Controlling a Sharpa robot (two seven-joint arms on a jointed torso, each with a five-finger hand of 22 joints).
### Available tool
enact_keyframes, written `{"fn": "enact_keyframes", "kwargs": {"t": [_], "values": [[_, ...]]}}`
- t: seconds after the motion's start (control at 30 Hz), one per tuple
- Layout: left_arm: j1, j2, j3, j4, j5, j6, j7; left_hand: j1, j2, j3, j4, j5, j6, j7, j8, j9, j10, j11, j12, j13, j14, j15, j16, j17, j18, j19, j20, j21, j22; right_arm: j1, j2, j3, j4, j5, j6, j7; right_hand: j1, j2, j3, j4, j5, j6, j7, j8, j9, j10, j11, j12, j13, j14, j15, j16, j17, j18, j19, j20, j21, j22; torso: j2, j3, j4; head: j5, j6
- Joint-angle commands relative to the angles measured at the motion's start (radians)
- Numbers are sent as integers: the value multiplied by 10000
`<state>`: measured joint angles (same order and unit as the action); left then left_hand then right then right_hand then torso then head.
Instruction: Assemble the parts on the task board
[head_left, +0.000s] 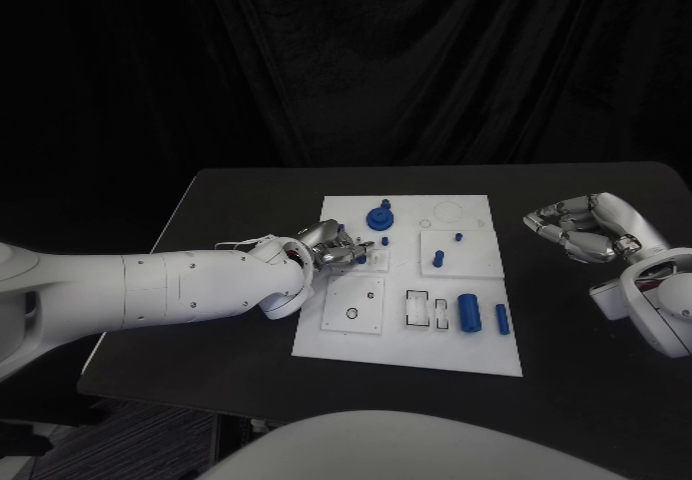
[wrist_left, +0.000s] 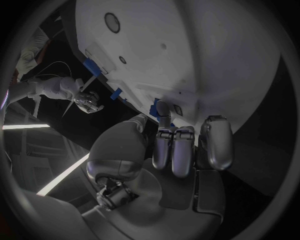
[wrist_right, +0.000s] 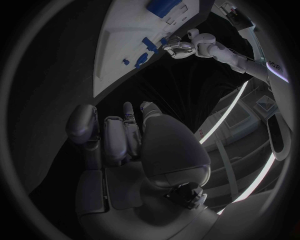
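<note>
Black table (head_left: 216, 200), dark backdrop. Task board (head_left: 411, 345) central; two blue cylinders (head_left: 470, 310) lie loose at its near end, unassembled. Left hand (head_left: 335, 247) fingers curled at mid-board; contents unclear. Right hand (head_left: 584, 228) curled, empty, off-board. Far end: blue knob (head_left: 381, 217) seated. Judged early.

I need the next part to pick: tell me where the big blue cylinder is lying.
In the head view, the big blue cylinder lies on the task board near its front right corner, between the rectangular slots and a thinner blue pin.
</note>
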<state>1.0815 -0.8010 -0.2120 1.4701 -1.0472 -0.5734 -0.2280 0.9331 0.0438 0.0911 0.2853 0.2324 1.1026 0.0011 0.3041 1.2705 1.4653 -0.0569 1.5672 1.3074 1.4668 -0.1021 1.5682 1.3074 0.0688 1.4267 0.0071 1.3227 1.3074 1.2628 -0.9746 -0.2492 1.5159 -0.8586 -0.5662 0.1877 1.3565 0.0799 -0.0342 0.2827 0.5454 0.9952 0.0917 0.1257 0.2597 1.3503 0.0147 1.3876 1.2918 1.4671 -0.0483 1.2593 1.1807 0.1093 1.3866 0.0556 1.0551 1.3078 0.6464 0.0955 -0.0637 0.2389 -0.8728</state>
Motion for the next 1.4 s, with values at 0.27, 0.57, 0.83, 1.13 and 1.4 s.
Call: {"fn": "enact_keyframes", "kwargs": {"t": [0.27,0.57,0.83,1.13,1.4], "values": [[-16,29,5,5,294,84,571,223,-3,-98,-17,75,-47,-39,109,129,1055,-97,36,2634,1040,-83,26,2634,-46,127,-27,121,1261,-28,-2,7,-1,-40,-45,-68,130,-3,62,-20,68,11,39,-64,-13,-57,-9,-33,-892,100,-67,-51,-10,17,-58,-25,-49,94,-21,0,-16,33,2],[-17,40,5,-10,300,73,587,298,1,-115,-29,92,-60,-45,128,173,1055,-103,36,2634,1040,-88,26,2634,-49,136,-32,134,1274,-34,7,7,-9,-40,-41,-50,151,-2,76,-25,86,11,38,-65,-14,-63,-11,-38,-901,100,-68,-51,-11,20,-62,-25,-65,88,-26,-8,-15,17,2],[-17,23,5,-43,301,182,396,673,59,-145,-72,554,-86,-77,180,338,1055,-134,36,2634,1040,-116,26,2634,-52,154,-61,139,1307,-36,2,7,-14,-40,-37,-52,166,-1,86,-27,97,10,38,-66,-14,-57,-11,-34,-893,102,-68,-47,-6,19,-59,-26,-63,91,-26,0,-11,5,2],[-14,-78,7,159,301,153,327,689,19,-329,17,354,-141,-64,271,548,1055,-125,36,2634,1040,-113,26,2634,-50,150,-64,116,1321,-44,6,7,-29,-40,-22,-64,166,-1,86,-27,97,10,38,-66,-14,-57,-11,-34,-893,102,-68,-47,-6,19,-59,-26,-63,91,-21,-2,-11,2,2],[33,-191,16,322,298,393,100,639,149,-529,40,274,-604,54,58,560,1055,-39,36,2634,1040,-48,26,2634,-14,58,-11,-61,1261,-44,46,7,-60,-40,-19,-84,180,-2,96,-27,107,10,40,-67,-15,-60,-10,-37,-898,101,-69,-53,-13,22,-62,-26,-77,86,-26,-1,-12,-2,2]]}}
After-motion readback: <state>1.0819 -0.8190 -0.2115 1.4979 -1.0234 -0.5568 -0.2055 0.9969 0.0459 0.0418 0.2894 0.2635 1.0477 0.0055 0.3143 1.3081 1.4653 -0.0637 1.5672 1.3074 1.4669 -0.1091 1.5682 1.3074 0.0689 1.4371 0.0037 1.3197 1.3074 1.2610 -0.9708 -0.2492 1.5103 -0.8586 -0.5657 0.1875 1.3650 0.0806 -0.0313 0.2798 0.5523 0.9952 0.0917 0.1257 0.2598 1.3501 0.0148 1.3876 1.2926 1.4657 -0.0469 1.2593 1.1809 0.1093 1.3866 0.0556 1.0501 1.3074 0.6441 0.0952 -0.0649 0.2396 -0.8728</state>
